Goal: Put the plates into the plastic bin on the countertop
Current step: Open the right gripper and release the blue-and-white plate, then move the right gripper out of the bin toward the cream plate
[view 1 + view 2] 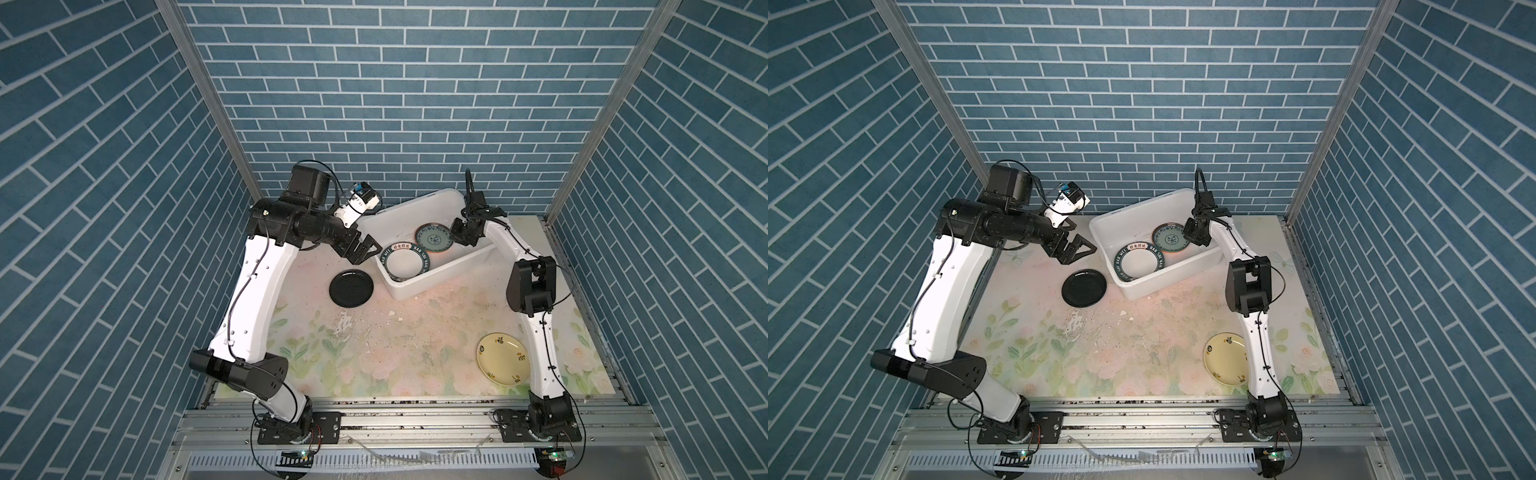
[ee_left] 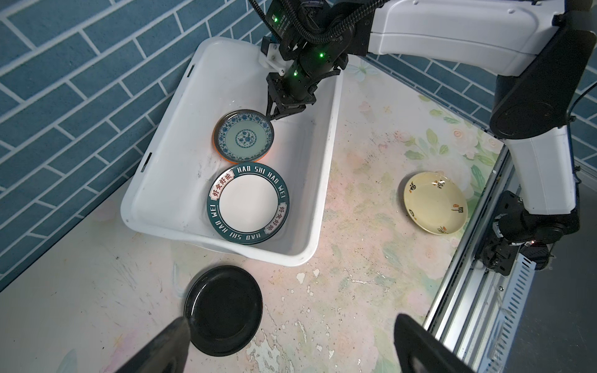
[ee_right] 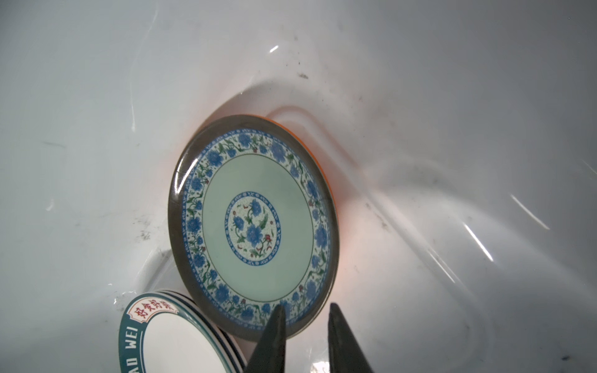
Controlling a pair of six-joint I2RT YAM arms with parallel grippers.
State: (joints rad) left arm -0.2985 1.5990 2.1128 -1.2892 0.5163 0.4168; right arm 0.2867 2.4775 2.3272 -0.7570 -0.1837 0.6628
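The white plastic bin [image 1: 440,279] [image 1: 1167,284] [image 2: 281,258] stands at the back of the flowered countertop [image 1: 415,332]. Inside it a teal patterned plate [image 1: 433,237] [image 2: 244,135] [image 3: 255,222] lies on an orange plate [image 2: 262,157], next to a white plate with a dark lettered rim [image 1: 405,261] [image 2: 248,205]. My right gripper [image 1: 452,233] [image 2: 273,114] [image 3: 305,306] is down in the bin, open by a narrow gap astride the teal plate's rim. My left gripper [image 1: 365,249] [image 2: 292,319] hangs wide open, high above the countertop near the black plate [image 1: 351,288] [image 2: 223,310], which lies left of the bin. A cream-yellow plate [image 1: 500,359] [image 2: 434,202] lies front right.
A grey metal rail [image 1: 415,415] runs along the front edge and carries both arm bases. Blue brick walls close in the back and both sides. The right arm's black elbow [image 1: 532,286] stands right of the bin. The countertop's print is chipped in the middle [image 1: 349,328].
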